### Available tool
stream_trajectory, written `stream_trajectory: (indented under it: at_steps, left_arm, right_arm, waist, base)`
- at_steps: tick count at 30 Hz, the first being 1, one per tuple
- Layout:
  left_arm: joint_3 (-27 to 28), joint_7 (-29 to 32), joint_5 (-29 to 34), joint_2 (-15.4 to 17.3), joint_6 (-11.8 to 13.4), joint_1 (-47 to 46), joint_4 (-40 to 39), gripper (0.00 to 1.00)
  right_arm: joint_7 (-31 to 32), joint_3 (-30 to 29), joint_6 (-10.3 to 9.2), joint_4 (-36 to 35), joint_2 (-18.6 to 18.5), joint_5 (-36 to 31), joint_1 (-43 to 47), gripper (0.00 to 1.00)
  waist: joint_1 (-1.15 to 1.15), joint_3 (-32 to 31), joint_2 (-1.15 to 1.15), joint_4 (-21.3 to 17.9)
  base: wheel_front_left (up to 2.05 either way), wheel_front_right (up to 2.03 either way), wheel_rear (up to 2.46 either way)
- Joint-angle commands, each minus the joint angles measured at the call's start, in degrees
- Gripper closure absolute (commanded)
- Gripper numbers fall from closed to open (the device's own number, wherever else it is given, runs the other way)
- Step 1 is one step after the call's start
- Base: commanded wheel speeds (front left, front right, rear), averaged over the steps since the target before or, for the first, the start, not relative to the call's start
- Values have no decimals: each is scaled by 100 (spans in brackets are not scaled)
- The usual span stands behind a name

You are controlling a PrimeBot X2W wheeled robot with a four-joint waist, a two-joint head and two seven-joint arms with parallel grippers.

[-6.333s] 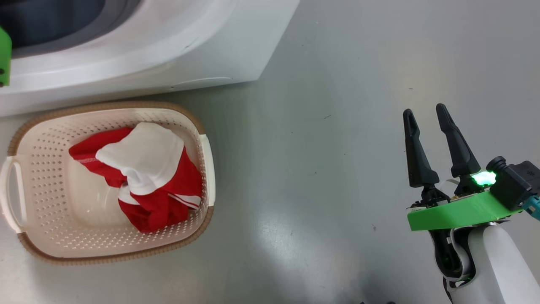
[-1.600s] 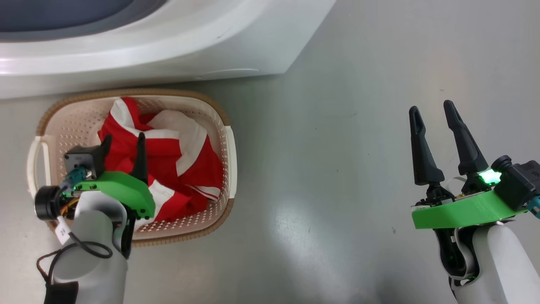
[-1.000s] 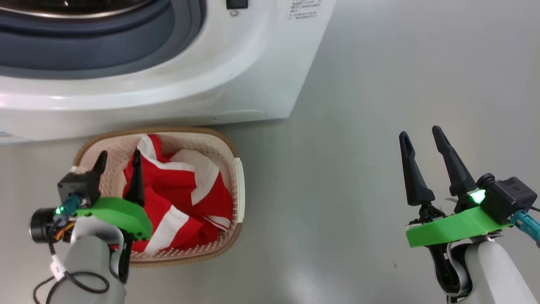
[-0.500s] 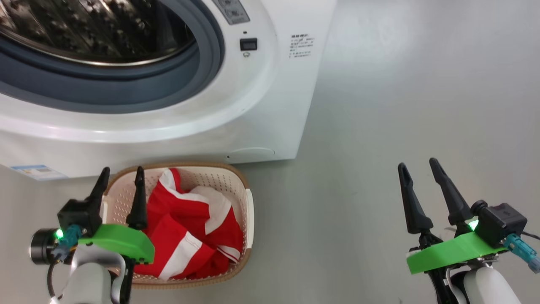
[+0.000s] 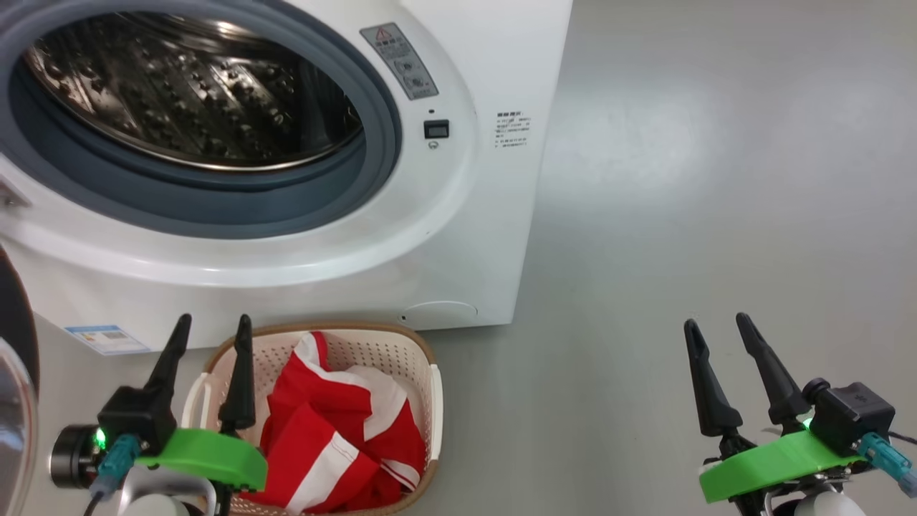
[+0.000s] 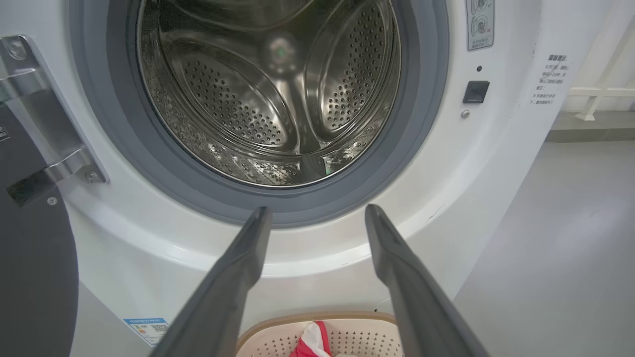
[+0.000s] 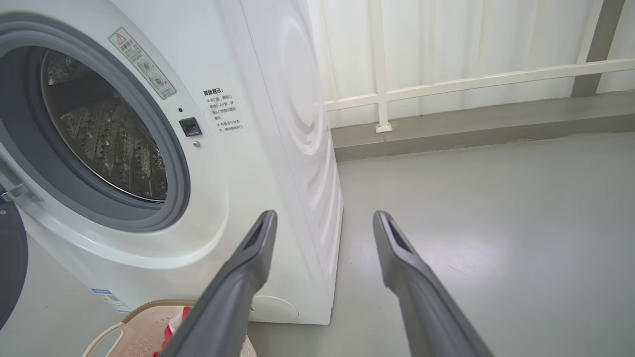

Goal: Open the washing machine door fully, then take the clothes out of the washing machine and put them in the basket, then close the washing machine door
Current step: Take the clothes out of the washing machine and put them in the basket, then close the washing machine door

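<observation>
The washing machine (image 5: 458, 236) stands with its steel drum (image 6: 278, 94) exposed and bare inside. The washing machine door (image 6: 34, 267) hangs swung open at the left, and its black rim (image 5: 14, 322) shows at the head view's left edge. Below the machine, the red and white clothes (image 5: 344, 437) lie in the basket (image 5: 430, 401). My left gripper (image 5: 215, 320) is open over the basket's left rim with nothing between its fingers; in the left wrist view it (image 6: 317, 210) points at the drum's lower edge. My right gripper (image 5: 716, 321) is open over the floor, well to the right.
Grey floor (image 5: 716, 179) stretches to the right of the machine. A white railing (image 7: 446, 84) and wall run behind it. The door's metal hinge (image 6: 44, 148) juts out at the opening's left side. A small latch socket (image 5: 435, 129) sits right of the opening.
The head camera has tilted up, bringing the drum opening and the door's edge into view. The left gripper has opened and the right one stays open; the left one points more upward, off the clothes.
</observation>
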Motion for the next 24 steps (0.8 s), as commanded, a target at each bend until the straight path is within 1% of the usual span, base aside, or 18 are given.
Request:
stream_trajectory:
  at_steps: [1, 16, 20, 24]
  left_arm:
    - [142, -28, -7, 89, -31, 78, -216, 0]
    - [284, -28, -11, 77, -29, 973, -1063, 0]
    - [377, -28, -75, 69, 7, 1203, -1219, 0]
    - [328, -28, -147, 65, 55, 1347, -1313, 0]
  right_arm:
    - [-37, 127, 37, -129, -37, -38, 14, 0]
    - [-37, 32, 37, -191, -97, -28, 393, 0]
    - [-37, -12, 37, -211, -92, -28, 461, 0]
    - [-37, -36, 37, -236, -82, -29, 495, 0]
  waist:
    - [0, -111, 0, 32]
    - [0, -443, 0, 30]
    - [0, -470, 0, 20]
    - [0, -466, 0, 21]
  base:
    - [0, 0, 0]
    - [0, 0, 0]
    - [0, 0, 0]
    - [0, 0, 0]
